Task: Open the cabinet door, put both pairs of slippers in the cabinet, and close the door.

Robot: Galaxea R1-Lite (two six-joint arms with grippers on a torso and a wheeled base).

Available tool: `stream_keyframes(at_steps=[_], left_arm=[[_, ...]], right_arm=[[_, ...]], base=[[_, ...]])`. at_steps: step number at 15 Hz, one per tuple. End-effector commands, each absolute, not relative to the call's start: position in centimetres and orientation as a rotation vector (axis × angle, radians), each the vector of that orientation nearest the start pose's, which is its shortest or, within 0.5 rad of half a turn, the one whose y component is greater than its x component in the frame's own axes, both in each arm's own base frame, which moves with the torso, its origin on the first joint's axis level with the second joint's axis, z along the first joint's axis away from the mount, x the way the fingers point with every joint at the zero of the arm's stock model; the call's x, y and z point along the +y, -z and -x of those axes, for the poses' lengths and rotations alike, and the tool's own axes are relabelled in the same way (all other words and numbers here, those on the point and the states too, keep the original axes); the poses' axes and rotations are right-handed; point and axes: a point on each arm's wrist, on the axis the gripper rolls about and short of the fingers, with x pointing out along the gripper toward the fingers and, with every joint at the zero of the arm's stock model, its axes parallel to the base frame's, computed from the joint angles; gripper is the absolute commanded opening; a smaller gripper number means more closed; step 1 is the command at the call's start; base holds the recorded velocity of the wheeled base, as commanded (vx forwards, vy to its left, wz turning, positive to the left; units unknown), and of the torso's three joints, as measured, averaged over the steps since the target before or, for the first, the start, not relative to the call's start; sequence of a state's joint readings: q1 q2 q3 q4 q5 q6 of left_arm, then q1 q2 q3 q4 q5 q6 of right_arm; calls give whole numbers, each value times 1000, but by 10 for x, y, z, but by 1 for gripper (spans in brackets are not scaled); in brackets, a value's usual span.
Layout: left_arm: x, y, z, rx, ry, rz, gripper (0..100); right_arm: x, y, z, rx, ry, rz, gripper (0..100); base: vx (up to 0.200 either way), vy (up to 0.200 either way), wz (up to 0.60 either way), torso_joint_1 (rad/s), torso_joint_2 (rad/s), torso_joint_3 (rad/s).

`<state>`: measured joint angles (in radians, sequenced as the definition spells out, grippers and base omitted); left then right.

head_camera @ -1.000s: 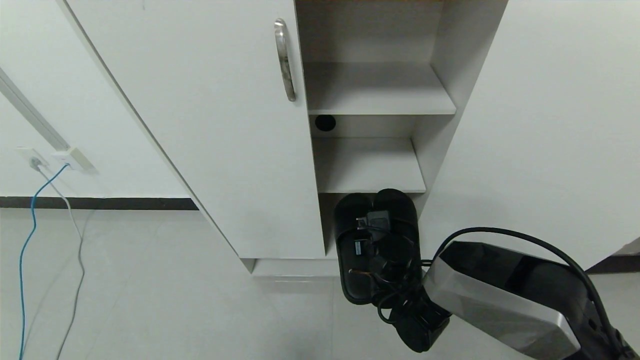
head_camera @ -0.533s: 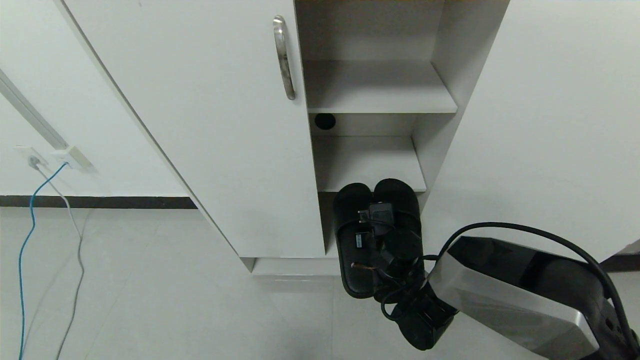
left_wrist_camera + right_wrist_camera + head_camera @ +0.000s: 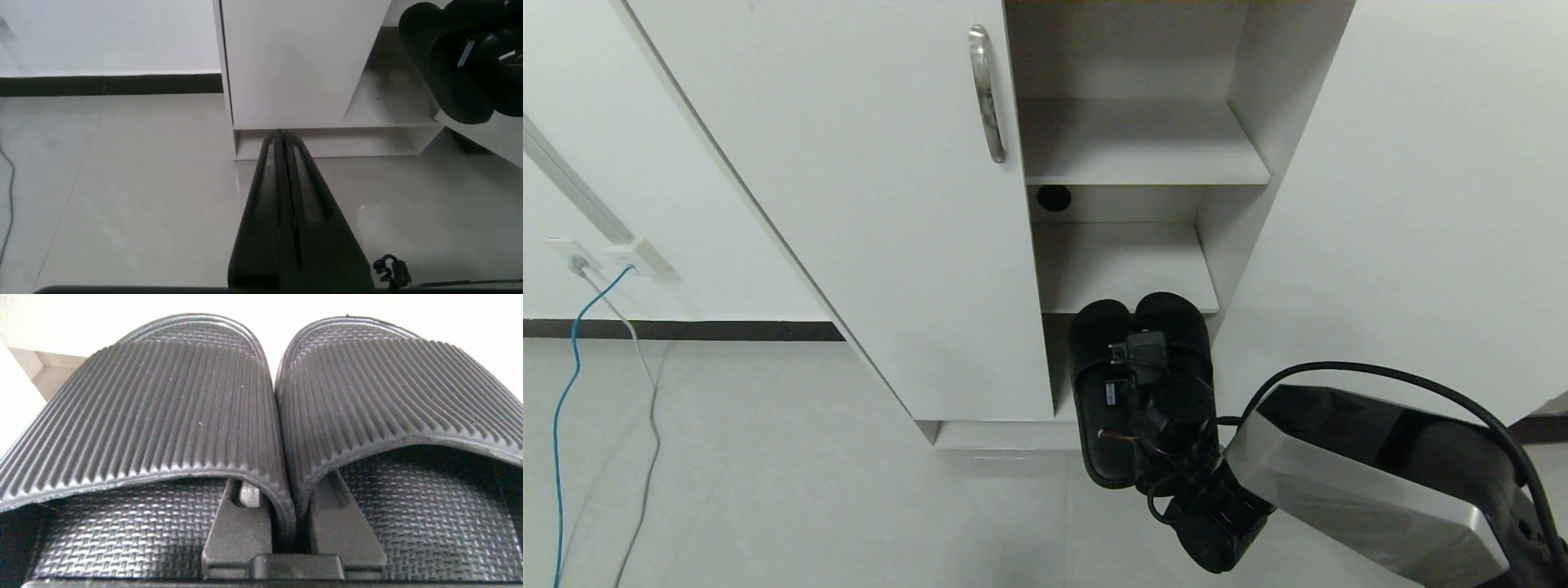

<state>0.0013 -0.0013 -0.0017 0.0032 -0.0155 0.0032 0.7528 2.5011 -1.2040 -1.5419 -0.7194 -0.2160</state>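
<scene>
1. Clearance at the cabinet (image 3: 1254, 98) mouth: door (image 3: 849, 204) swung open toward 3 o'clock, with the shut door's handle (image 3: 987, 94) just beside the opening at 11 o'clock of the load. Inner side wall close at 2 o'clock.
2. Black slippers (image 3: 1097, 351), side by side as a pair, held off the floor (image 3: 768, 490) at 5 o'clock of the head view's centre. Toes toward 12 o'clock, overlapping the front edge of the lower shelf (image 3: 1123, 265). Heels out over the plinth (image 3: 1005, 437). Contact with the shelf edge impossible to tell.
3. Right end effector (image 3: 1152, 384) clenched on the slippers, with its fingers (image 3: 245, 518) under the ribbed straps, pinching the two inner strap walls together.
4. Left end effector (image 3: 283, 143) clamped on nothing, fingers pressed flat together, low over the floor and facing the cabinet base.
5. Room inside: upper shelf (image 3: 1135, 139) at 12 o'clock, lower shelf beneath it, and a round hole (image 3: 1054, 198) in the back panel between them. Bottom compartment (image 3: 392, 90) behind the held pair.
6. Writing: small white sticker (image 3: 1107, 393) on the right end effector, print too small to read.
7. Surroundings: pale grey glossy floor tiles, white wall, and dark skirting (image 3: 678, 331) at 9 o'clock. Wall socket (image 3: 645, 257) near 9 o'clock, with a blue cable (image 3: 560, 408) and a grey cable (image 3: 649, 425) trailing down toward 7 o'clock.
</scene>
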Motion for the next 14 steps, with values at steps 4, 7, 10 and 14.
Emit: stream_keyframes(at_steps=[4, 7, 10, 14], left_arm=[[0, -76, 23, 2, 14, -3, 0], [0, -76, 23, 2, 14, -3, 0], [0, -76, 23, 2, 14, -2, 0], [0, -76, 23, 2, 14, 2, 0]], right_arm=[[299, -57, -341, -186, -13, 49, 0], [299, -58, -341, -186, -13, 50, 0], [297, -70, -341, -196, -25, 46, 0], [296, -77, -346, -142, -39, 64, 0]], base=[[200, 0, 0, 2, 5, -1], [200, 0, 0, 2, 2, 2], [67, 0, 0, -1, -1, 1], [0, 0, 0, 0, 0, 0]])
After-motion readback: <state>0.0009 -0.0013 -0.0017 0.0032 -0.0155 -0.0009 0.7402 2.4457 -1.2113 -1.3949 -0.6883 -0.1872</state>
